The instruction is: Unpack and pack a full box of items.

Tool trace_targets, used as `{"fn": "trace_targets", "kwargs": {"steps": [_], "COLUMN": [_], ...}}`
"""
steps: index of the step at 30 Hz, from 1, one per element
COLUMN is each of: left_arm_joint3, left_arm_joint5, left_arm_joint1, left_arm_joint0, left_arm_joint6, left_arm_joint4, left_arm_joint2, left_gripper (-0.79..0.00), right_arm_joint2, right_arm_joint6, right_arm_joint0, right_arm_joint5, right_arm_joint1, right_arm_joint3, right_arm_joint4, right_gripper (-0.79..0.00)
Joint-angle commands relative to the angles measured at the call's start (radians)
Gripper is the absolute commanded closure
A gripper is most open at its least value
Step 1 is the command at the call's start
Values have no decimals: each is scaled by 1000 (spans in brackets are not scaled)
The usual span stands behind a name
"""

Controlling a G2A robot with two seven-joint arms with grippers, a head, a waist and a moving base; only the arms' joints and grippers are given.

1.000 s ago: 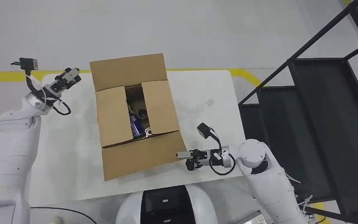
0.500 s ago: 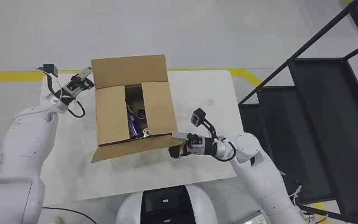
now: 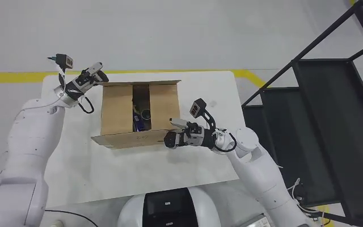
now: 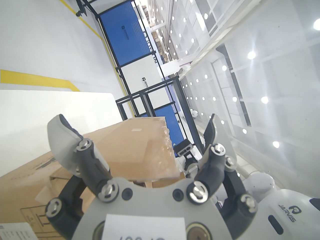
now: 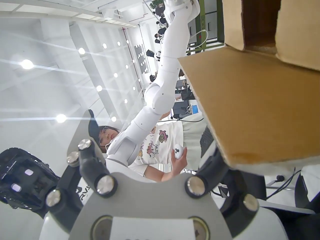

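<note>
The cardboard box (image 3: 117,109) stands mid-table, its two side flaps folded partly over the opening. In the gap lie a blue item (image 3: 137,121) and a dark round can (image 3: 145,113). My left gripper (image 3: 95,74) is open at the box's far left corner, with the far flap (image 4: 140,148) standing between and just beyond its fingers (image 4: 62,136). My right gripper (image 3: 172,135) is open at the near right corner. The near flap (image 5: 250,106) rests against one of its fingers and hides that fingertip; the other finger (image 5: 87,126) is free.
The white table (image 3: 68,164) has bare room to the left, right and front of the box. A black metal staircase (image 3: 306,102) stands off the table's right side. A yellow line (image 3: 22,76) runs on the floor behind.
The far and near flaps, lying flat outward before, have swung up. My right gripper moved left and up under the near flap; my left gripper moved right to the far flap.
</note>
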Motion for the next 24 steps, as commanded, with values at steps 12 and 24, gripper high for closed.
{"fn": "trace_targets", "kwargs": {"steps": [12, 24], "left_arm_joint3": [-261, -334], "left_arm_joint5": [95, 188], "left_arm_joint1": [94, 140], "left_arm_joint0": [143, 194], "left_arm_joint6": [-95, -187], "left_arm_joint4": [-71, -60], "left_arm_joint2": [-3, 4], "left_gripper": [-785, -785], "right_arm_joint2": [-49, -94], "right_arm_joint6": [-326, -479], "right_arm_joint0": [74, 111], "right_arm_joint5": [-32, -27], "right_arm_joint1": [-21, -28], "right_arm_joint3": [104, 115], "right_arm_joint4": [-54, -241], "right_gripper": [-785, -785]}}
